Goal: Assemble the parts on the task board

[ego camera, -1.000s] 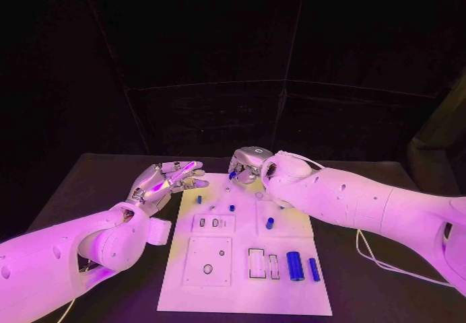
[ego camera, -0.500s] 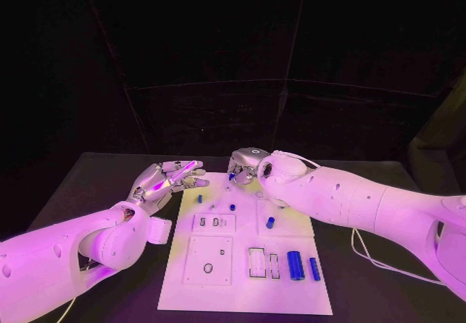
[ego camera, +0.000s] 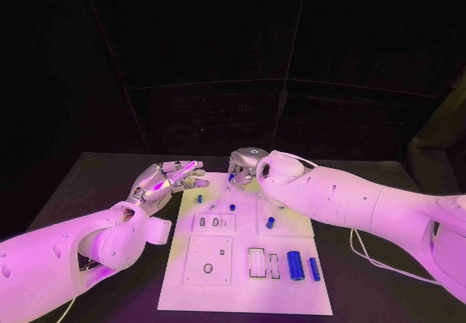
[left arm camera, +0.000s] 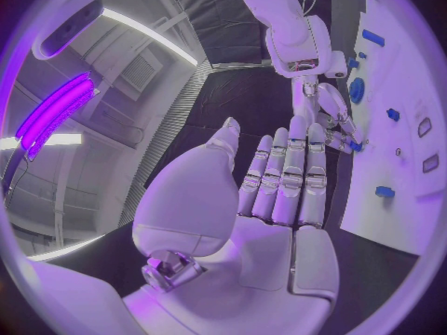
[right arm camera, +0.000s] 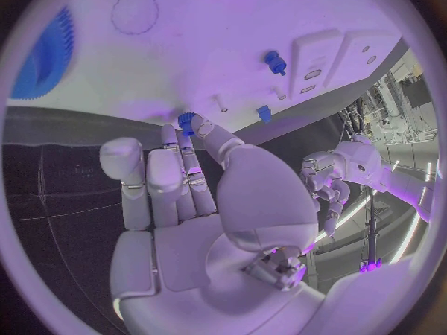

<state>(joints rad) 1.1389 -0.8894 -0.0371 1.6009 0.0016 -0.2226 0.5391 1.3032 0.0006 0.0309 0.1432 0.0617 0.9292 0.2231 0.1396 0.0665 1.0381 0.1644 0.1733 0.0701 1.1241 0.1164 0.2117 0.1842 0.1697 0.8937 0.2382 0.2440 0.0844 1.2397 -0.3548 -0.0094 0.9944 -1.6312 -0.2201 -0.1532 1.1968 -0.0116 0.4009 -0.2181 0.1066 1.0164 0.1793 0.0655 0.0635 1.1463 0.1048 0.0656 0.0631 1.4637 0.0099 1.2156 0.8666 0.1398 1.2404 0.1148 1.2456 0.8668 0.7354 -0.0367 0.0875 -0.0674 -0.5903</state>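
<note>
While the right hand point(ego camera: 246, 165) pinches a small blue part point(right arm camera: 187, 119) at the task board's point(ego camera: 233, 282) 12 o'clock edge, the left hand point(ego camera: 167, 180) hovers at 10 o'clock — fingers straight, holding nothing. Two blue cylinders point(ego camera: 295, 265) lie at the board's 5 o'clock.

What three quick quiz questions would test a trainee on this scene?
1. True or false: the left hand holds a blue part.
2. Which hand's fingers pinch the small blue part at the far end of the task board? A) the left hand B) the right hand
3. Fill in: at the board's near right corner lie ___ blue cylinders.

Key: 1 false, it is open and empty; 2 B; 3 two.
</note>
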